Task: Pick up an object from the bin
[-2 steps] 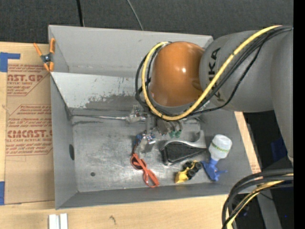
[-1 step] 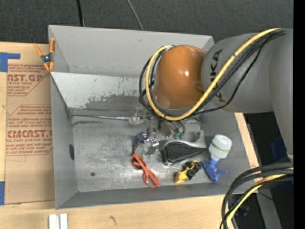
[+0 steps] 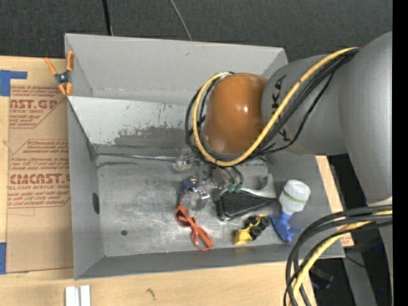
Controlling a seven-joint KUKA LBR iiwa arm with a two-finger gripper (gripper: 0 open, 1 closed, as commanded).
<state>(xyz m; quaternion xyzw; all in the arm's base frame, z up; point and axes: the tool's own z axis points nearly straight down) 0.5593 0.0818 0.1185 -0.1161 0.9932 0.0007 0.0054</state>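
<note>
My gripper (image 3: 199,193) hangs under the wrist in the middle of the bin, low over the floor. Just below it, towards the front, lies a thin red-orange looped piece (image 3: 193,227). Right of the gripper sits a flat black object (image 3: 240,203), partly under the wrist. A small yellow and black item (image 3: 249,229) rests in front of that black object. I see nothing that is clearly held.
At the right wall a bottle with a white cap (image 3: 294,195) lies on a blue piece (image 3: 284,227). A white object (image 3: 264,183) shows behind the black one. The arm with its orange dome and cables covers the bin's right rear. The left floor is bare metal.
</note>
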